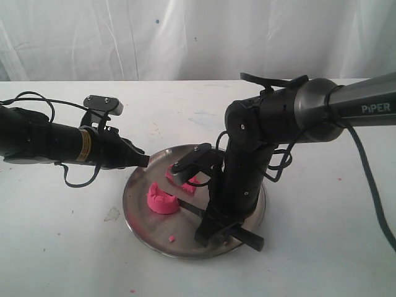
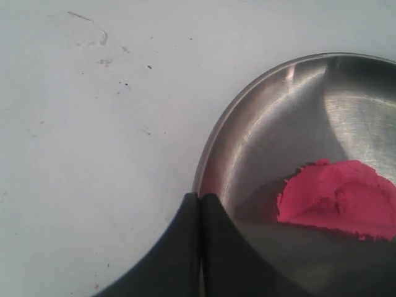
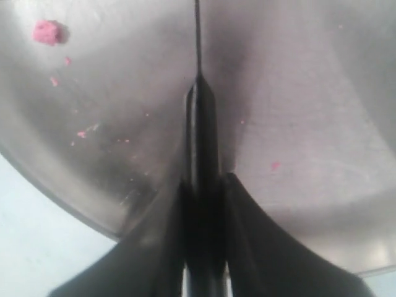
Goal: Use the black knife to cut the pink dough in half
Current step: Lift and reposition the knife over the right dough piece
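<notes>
Right gripper (image 3: 205,183): jaws clamped on the handle of the black knife (image 3: 202,124). The blade shows edge-on, a thin line running out low over the metal.

Left gripper (image 2: 199,202): fingers pressed together, nothing between them, tips at the plate's rim.

Pink dough (image 1: 162,199): bright pink and matte, in two half-lumps with rough, torn-looking tops. The nearer half lies left of the plate's middle. The other half (image 1: 184,180) lies a little behind it, apart from it and partly hidden by the right wrist's camera. The left wrist view shows one half close up (image 2: 340,198), with a crumbly surface and a ragged lower edge.

In the exterior view the knife (image 1: 247,237) slants across the plate with its blade end near the nearer half; whether they touch, I cannot tell.

Steel plate (image 1: 132,207): round, shallow and shiny, sitting on the white table (image 1: 62,247). It holds both halves, a small pink crumb (image 1: 171,238) near the front rim and finer pink specks.

Writing: "PiPER" in white on the right arm (image 1: 376,107). There is a yellow band (image 1: 85,146) on the left arm, print unreadable.
</notes>
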Robot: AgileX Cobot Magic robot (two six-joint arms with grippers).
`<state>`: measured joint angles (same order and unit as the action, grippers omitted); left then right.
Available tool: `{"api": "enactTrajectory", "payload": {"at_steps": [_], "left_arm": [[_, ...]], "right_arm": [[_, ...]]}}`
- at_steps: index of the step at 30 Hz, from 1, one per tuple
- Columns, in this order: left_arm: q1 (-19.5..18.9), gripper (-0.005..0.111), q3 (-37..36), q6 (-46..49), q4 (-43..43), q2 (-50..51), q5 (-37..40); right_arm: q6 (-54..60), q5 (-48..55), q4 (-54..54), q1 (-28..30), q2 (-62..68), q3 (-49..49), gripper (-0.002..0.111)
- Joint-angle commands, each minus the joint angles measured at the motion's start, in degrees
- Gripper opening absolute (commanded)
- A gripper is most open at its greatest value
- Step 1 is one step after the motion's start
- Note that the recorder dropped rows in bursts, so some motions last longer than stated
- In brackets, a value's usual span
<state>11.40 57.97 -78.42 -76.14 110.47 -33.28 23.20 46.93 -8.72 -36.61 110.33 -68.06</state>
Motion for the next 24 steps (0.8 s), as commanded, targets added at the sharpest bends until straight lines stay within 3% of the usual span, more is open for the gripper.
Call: {"api": "enactTrajectory", "payload": {"at_steps": [1, 24], "left_arm": [[0.3, 0.000, 0.1, -0.2, -0.6, -0.7, 0.5], [0.3, 0.000, 0.1, -0.2, -0.6, -0.7, 0.5]], "right_arm": [[1.2, 0.6, -1.1, 0.0, -0.6, 0.1, 0.000], [-7.2, -4.9, 11.7, 0.1, -0.6, 0.1, 0.000]]}}
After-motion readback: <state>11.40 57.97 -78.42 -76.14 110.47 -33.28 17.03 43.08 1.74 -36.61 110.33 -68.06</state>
